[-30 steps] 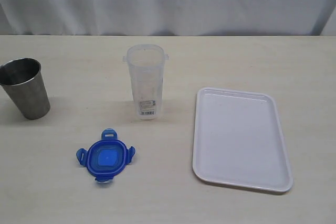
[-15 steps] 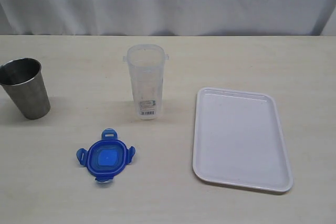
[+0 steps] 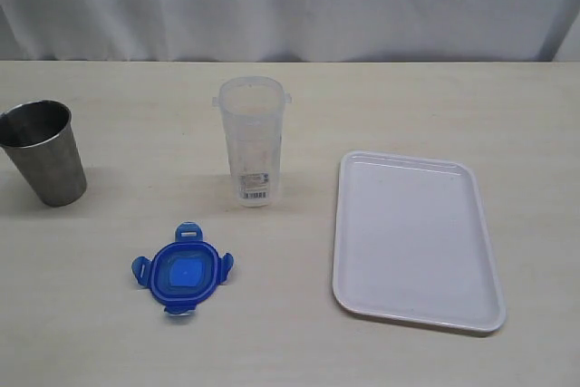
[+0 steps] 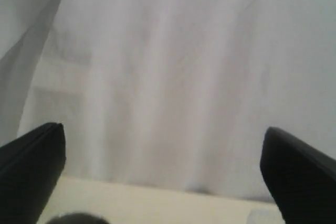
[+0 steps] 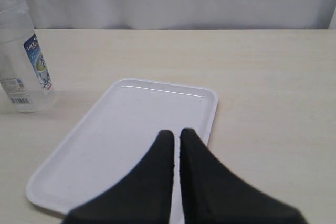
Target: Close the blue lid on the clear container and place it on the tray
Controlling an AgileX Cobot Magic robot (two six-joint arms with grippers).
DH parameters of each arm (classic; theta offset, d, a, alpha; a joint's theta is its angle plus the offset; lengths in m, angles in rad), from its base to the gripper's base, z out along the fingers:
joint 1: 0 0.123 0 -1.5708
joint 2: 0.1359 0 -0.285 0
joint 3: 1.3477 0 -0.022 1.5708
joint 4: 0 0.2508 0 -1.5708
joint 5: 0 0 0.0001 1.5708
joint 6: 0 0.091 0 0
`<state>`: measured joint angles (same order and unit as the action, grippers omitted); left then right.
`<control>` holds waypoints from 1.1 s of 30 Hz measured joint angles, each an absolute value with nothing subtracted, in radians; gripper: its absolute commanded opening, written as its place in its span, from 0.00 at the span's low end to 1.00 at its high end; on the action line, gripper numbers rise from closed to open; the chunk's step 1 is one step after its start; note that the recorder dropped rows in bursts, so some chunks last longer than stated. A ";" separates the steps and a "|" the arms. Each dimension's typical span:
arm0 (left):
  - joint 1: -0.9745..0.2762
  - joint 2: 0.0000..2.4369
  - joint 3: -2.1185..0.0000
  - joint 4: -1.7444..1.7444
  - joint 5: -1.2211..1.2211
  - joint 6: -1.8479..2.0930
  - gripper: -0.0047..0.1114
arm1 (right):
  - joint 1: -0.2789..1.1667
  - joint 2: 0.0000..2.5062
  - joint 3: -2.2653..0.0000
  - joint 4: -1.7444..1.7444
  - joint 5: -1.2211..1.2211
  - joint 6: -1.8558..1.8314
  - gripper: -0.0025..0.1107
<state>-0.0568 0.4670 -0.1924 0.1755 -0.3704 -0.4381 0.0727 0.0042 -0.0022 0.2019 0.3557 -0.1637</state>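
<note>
The blue lid [image 3: 183, 271] lies flat on the table near the front left, its flaps spread. Behind it the clear container [image 3: 252, 140] stands upright and uncovered, with a barcode sticker near its base; the right wrist view also shows the container [image 5: 22, 56]. The white tray [image 3: 412, 237] lies to the right, with nothing on it. No arm shows in the exterior view. My left gripper [image 4: 165, 161] is open, its black fingers far apart, facing the white curtain above the table's far edge. My right gripper [image 5: 176, 134] is shut, empty, held short of the tray [image 5: 121, 129], pointing towards it.
A steel cup [image 3: 43, 151] stands upright at the far left of the table. A white curtain [image 3: 290, 2] hangs behind the table's back edge. Bare tabletop lies between the lid and the tray.
Nothing has moved in the exterior view across the three frames.
</note>
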 measured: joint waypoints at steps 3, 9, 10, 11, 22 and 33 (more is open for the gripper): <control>-0.057 0.623 -0.192 0.175 -0.375 -0.427 0.94 | 0.073 0.004 -0.002 0.202 0.356 -0.164 0.06; -0.057 0.993 -0.192 0.175 -0.495 -0.365 0.94 | 0.073 0.004 -0.002 0.202 0.356 -0.164 0.06; -0.057 1.050 -0.192 0.175 -0.522 -0.350 0.94 | 0.073 0.004 -0.002 0.202 0.356 -0.164 0.06; -0.057 1.103 -0.192 0.175 -0.560 -0.331 0.94 | 0.073 0.004 -0.002 0.202 0.356 -0.164 0.06; -0.057 1.521 -0.196 0.104 -0.934 -0.174 0.94 | 0.073 0.004 -0.002 0.202 0.356 -0.164 0.06; -0.057 1.815 -0.211 0.013 -1.190 -0.110 0.94 | 0.073 0.004 -0.002 0.202 0.356 -0.164 0.06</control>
